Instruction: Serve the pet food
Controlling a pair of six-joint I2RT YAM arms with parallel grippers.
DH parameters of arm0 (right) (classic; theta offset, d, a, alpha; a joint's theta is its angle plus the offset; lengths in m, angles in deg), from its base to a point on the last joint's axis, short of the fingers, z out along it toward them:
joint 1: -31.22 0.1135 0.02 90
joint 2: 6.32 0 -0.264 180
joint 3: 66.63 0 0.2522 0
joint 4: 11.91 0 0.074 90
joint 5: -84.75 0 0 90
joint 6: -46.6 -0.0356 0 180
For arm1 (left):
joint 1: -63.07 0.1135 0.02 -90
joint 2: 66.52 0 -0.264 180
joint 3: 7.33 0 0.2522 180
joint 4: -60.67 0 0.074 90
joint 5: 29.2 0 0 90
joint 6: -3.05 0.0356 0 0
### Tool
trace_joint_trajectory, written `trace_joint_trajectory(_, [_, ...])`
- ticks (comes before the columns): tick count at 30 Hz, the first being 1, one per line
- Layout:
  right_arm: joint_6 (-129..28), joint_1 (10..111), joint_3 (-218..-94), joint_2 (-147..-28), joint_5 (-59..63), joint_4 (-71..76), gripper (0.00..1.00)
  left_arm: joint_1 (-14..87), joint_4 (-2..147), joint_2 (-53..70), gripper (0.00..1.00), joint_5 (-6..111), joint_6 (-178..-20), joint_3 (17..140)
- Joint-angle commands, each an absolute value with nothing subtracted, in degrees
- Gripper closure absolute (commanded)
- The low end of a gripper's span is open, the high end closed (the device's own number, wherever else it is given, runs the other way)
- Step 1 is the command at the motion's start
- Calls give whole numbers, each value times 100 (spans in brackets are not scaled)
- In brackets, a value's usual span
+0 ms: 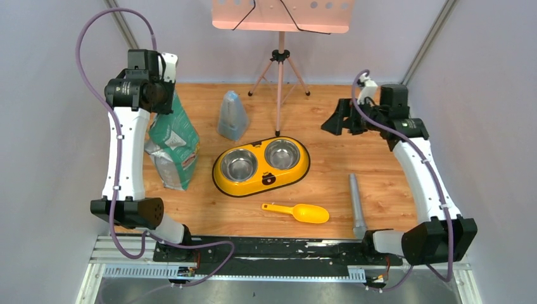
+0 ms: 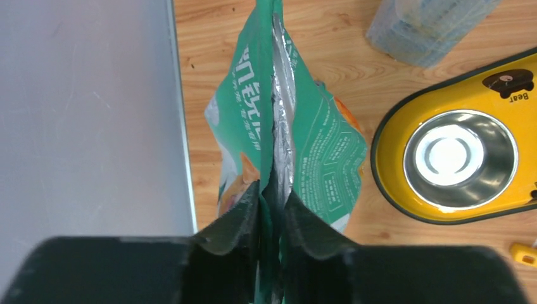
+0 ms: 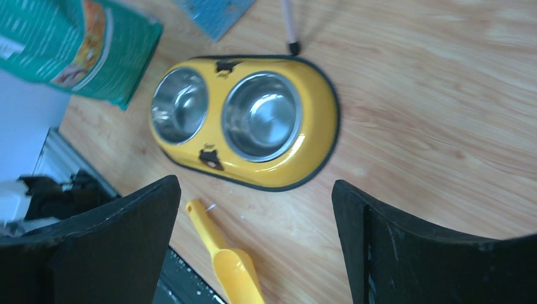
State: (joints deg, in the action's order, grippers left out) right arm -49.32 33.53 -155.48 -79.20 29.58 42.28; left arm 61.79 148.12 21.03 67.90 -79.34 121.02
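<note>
The pet food is hidden; no kibble shows in any view. My left gripper (image 1: 166,95) (image 2: 273,192) is shut on the top edge of the green-and-white bag (image 1: 174,142) (image 2: 316,145), which stands at the table's left; its foil-lined mouth is a narrow slit. The yellow double feeder (image 1: 221,177) (image 2: 392,120) (image 3: 316,145) sits mid-table, both steel bowls empty. The orange-yellow scoop (image 1: 304,212) (image 3: 228,266) lies flat in front of it. My right gripper (image 1: 335,120) (image 3: 254,183) is open and empty, raised at the right, facing the feeder.
A translucent blue container (image 1: 232,116) stands behind the feeder. A grey cylinder (image 1: 356,206) lies at the front right. A tripod stand (image 1: 279,76) with a pink tray is at the back. Grey walls close in the left and right sides.
</note>
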Motion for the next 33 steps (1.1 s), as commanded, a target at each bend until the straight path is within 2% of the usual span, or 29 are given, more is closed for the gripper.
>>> trace_joint_trajectory(1, [-4818,4181,-15978,-8207,3185,3963,10,6219,14892,1796,85,6624,-7902,12132])
trace_joint_trajectory(3, [-4868,4526,-16202,-8512,3187,3859,10,6219,14910,1762,99,6472,-7898,12121])
trace_joint_trajectory(4, [-4902,4707,-16352,-8653,3184,3799,10,6219,14916,1738,100,6304,-7909,12155])
trace_joint_trajectory(9, [-4877,5585,-17389,-9546,3134,3637,10,6219,14964,1594,100,5532,-7973,12480])
trace_joint_trajectory(16, [-4880,6265,-18556,-10369,3049,3604,9,6219,15096,1341,100,4886,-8061,12749])
trace_joint_trajectory(23, [-4894,6392,-18520,-10402,2948,3600,9,6219,15121,1195,100,3835,-8255,12824])
trace_joint_trajectory(28, [-4838,6415,-18517,-10380,2919,3596,9,6219,14857,1356,100,4019,-8614,12657])
trace_joint_trajectory(33, [-4875,6498,-18683,-10499,2793,3611,9,6219,14610,1865,100,3930,-9741,13308])
